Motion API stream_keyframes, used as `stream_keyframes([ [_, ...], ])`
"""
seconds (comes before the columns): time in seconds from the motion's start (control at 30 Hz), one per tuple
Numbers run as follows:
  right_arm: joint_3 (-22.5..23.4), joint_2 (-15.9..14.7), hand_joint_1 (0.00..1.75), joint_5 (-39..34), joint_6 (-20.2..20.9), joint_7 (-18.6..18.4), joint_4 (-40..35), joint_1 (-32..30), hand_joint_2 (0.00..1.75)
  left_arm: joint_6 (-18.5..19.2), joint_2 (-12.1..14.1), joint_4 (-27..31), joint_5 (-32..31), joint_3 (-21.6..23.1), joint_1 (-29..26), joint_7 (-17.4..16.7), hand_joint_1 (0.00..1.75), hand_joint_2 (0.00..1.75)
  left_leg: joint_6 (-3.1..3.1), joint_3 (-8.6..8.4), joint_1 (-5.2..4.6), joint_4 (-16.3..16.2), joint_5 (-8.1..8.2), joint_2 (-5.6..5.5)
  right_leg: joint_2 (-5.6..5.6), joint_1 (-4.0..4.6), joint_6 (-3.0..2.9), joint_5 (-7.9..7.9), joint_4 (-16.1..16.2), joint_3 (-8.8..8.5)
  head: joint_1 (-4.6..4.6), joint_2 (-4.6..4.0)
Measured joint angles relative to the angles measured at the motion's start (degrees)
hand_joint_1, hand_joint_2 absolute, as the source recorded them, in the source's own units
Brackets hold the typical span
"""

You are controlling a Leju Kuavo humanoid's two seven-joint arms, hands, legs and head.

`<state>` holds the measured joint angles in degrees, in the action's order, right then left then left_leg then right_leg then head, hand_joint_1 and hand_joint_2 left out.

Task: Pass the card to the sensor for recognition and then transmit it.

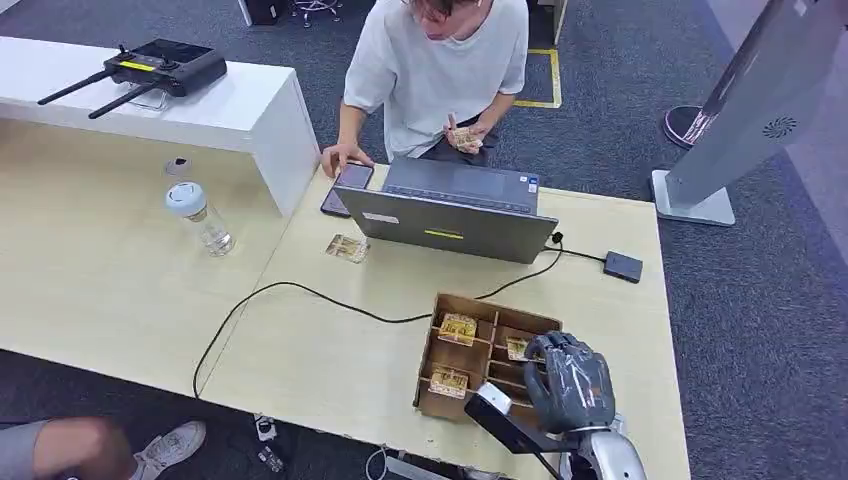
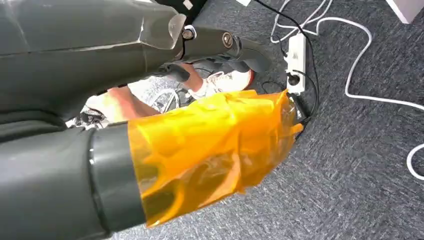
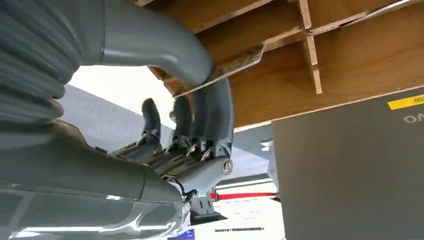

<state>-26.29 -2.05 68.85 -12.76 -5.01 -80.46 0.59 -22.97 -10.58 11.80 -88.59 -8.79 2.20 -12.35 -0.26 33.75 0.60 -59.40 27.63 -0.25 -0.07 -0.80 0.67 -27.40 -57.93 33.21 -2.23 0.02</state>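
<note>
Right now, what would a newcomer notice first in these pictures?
The robot's dark grey right hand reaches into the compartmented brown wooden card box at the table's near edge, pinching a thin card. Behind it, a seated person in a white T-shirt faces an open grey laptop.

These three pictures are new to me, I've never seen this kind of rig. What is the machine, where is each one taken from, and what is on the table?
It is a humanoid robot. The head view looks down from its body onto a light wooden table; the other two come from cameras at its wrists.

On the table: a wooden divided box holding cards, a loose card, a laptop, a phone, a bottle and a small black device on a cable. A person sits opposite.

The right hand reaches into the box, thumb and fingers pinching a card. The left hand, wrapped in orange film, hangs over the carpet.
</note>
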Motion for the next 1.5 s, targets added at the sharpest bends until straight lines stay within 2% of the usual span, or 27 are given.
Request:
stream_keyframes([
  [0.6, 0.3, 0.0, 1.75, 0.0, 0.0, 0.0, 0.2, 0.1, 1.75, 0.0, 0.0, 0.0, 0.0, -0.1, 0.0, -0.1, 0.00, 0.00, 0.00, -0.01, 0.00, 0.0, 0.00, 0.00, 0.00, 0.00, 0.00, 0.00, 0.0, -0.01, 0.00, 0.00],
  [0.83, 0.6, 0.0, 1.75, -1.2, -1.9, 1.1, -0.1, -0.1, 1.75, -0.1, 0.0, 0.0, 0.1, -0.2, 0.0, -0.1, 0.00, 0.00, 0.00, 0.00, 0.00, 0.0, 0.00, 0.00, 0.00, 0.00, 0.00, 0.00, 0.0, -0.01, 0.00, 0.00],
  [1.17, 0.7, 0.0, 1.75, -2.4, -3.1, 2.7, -3.1, -0.9, 1.75, -0.3, 0.0, 0.0, 0.5, -0.3, -0.1, -0.1, 0.00, 0.00, 0.00, 0.01, 0.00, 0.0, 0.00, 0.00, 0.00, 0.00, 0.00, 0.00, 0.0, 0.00, 0.00, 0.00],
  [1.5, 0.7, 0.0, 1.75, -3.4, -4.8, 5.2, -11.3, -1.3, 1.75, -0.9, 0.0, 0.0, 1.0, -0.6, -0.1, 0.4, 0.00, 0.00, 0.00, 0.01, 0.00, 0.0, 0.00, 0.00, 0.00, 0.00, 0.00, 0.00, 0.0, 0.00, 0.00, 0.00],
])
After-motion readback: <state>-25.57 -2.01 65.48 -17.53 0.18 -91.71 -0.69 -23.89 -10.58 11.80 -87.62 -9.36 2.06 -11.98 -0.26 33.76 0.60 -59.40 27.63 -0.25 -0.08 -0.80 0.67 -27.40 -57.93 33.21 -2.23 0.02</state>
